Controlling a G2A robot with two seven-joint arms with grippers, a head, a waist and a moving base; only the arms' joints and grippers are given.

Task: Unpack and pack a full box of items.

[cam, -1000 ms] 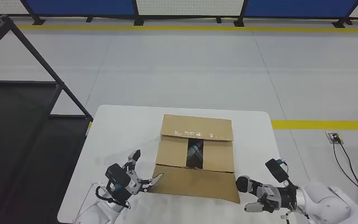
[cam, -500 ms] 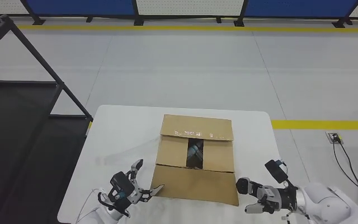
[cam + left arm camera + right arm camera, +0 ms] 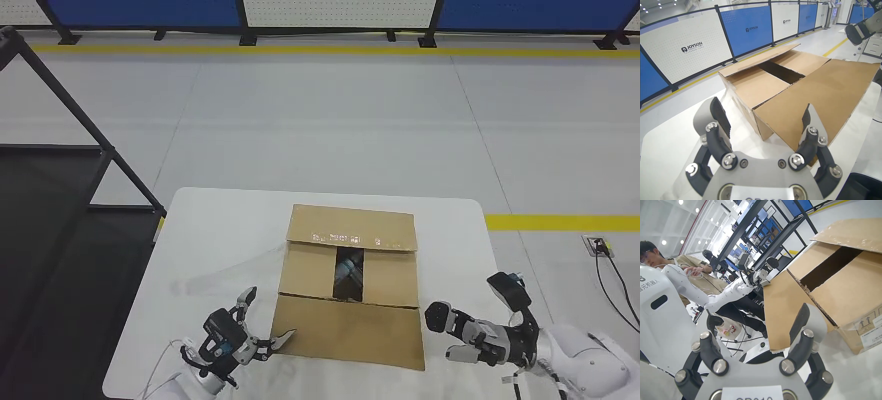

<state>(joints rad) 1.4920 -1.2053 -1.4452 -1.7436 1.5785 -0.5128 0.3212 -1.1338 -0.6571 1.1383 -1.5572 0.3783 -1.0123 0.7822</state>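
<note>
The left pincer has come down a little, spread wide at the flap's corner. The box sits mid-tabletop with its long axis left to right and its near flap splayed toward the robot. The right pincer, also spread, has shifted slightly.

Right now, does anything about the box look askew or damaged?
Nothing spilled or broken. The box stands upright on the table; its near flap lies folded out towards the robot, and the two inner flaps lie shut with a gap between them. Torn tape clings raggedly to the edge of the far flap.
</note>
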